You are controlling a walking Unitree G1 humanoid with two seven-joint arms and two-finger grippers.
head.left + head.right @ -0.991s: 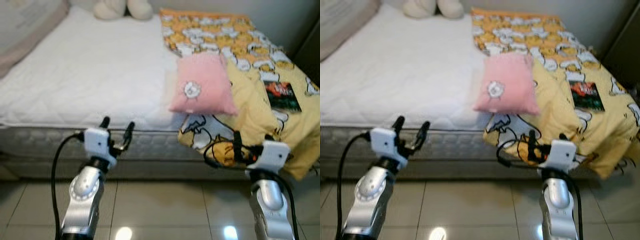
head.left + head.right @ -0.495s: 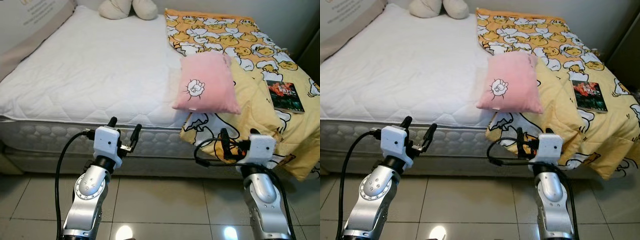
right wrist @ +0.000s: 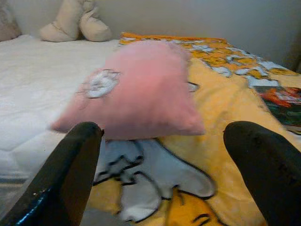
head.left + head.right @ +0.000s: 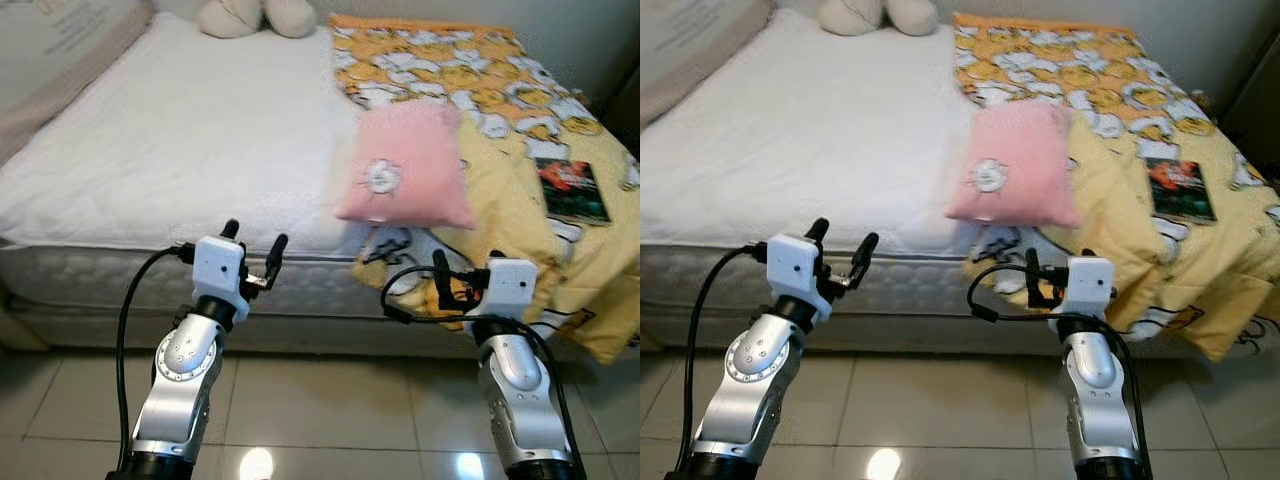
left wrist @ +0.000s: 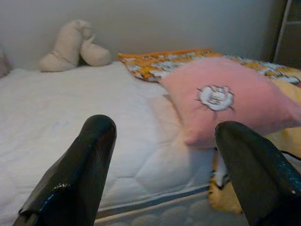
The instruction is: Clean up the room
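Pink pillow (image 4: 408,168) on bed, beyond both spread-open claws, left claw (image 4: 253,244) and right claw (image 4: 463,270).

Mattress (image 4: 170,150): white quilted cloth, matt, stitched in a diamond pattern; pink pillow (image 4: 408,170): soft plush cloth, matt, with a printed white emblem; blanket (image 4: 500,110): yellow printed cloth, creased and matt; book (image 4: 571,190): glossy paper cover; plush toy (image 4: 255,15): cream fuzzy fabric; floor tiles (image 4: 330,420): smooth, glossy, mirroring ceiling lights; both arms: brushed silver metal, white plastic housings, black matt fingers (image 5: 84,174).
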